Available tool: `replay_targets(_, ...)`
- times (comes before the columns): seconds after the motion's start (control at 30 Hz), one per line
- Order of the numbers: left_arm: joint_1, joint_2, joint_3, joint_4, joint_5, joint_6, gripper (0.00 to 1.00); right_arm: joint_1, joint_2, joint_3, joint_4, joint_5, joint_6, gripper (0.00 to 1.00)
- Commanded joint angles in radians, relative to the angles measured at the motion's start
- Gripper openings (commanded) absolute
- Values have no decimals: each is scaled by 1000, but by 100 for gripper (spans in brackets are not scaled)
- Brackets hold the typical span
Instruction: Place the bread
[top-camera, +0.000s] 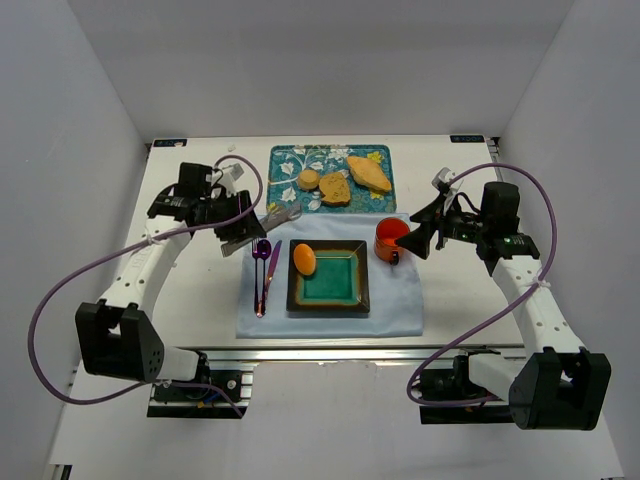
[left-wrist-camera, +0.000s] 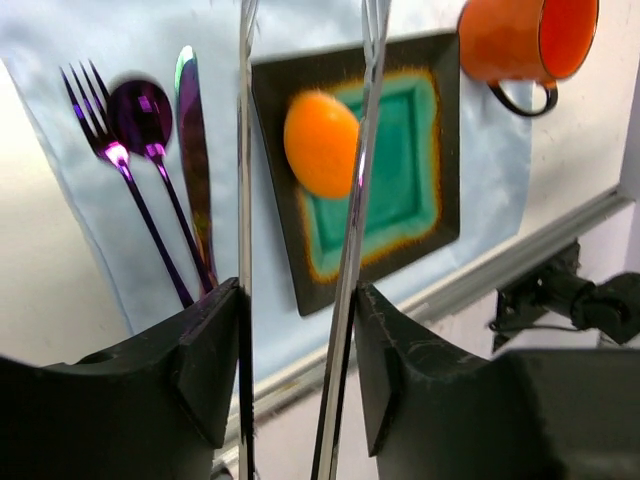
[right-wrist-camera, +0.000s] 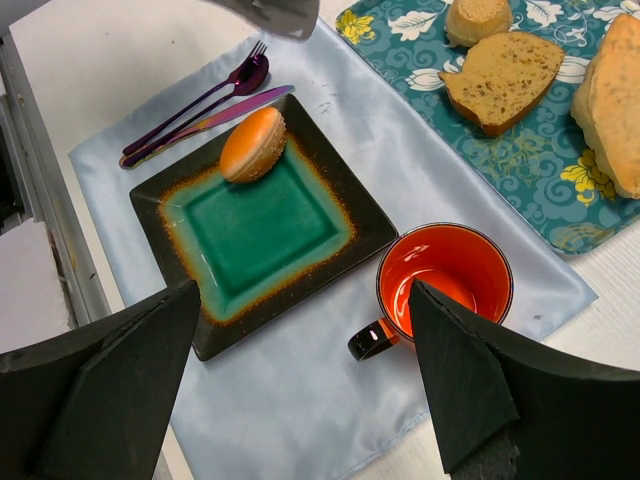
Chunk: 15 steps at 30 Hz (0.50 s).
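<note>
Orange roll (top-camera: 304, 260) lies on square plate (top-camera: 329, 306); bun (top-camera: 309, 179), toast (top-camera: 334, 189) on tray (top-camera: 285, 160).

No words, numbers or brand marks can be read in any view. Two small dark tags sit on the table's far edge, one at 11 o'clock (top-camera: 166, 143) and one at 1 o'clock (top-camera: 467, 138), both too small to make out. The tray (top-camera: 283, 160) at 12 o'clock bears a white leaf-and-flower pattern but no lettering.
</note>
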Motion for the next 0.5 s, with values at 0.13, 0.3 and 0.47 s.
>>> replay_targets(0.13,-6,195,206,174,-124,80,54,-8,-19,34,2,-31,-6,89)
replay_targets(0.3,-16,423,449,85,-138,66,56,-8,-23,34,3,-23,-13,89)
replay_targets(0.47,-16,574,600,24,-170,-6,58,-9,-36,23,9,-16,-13,89)
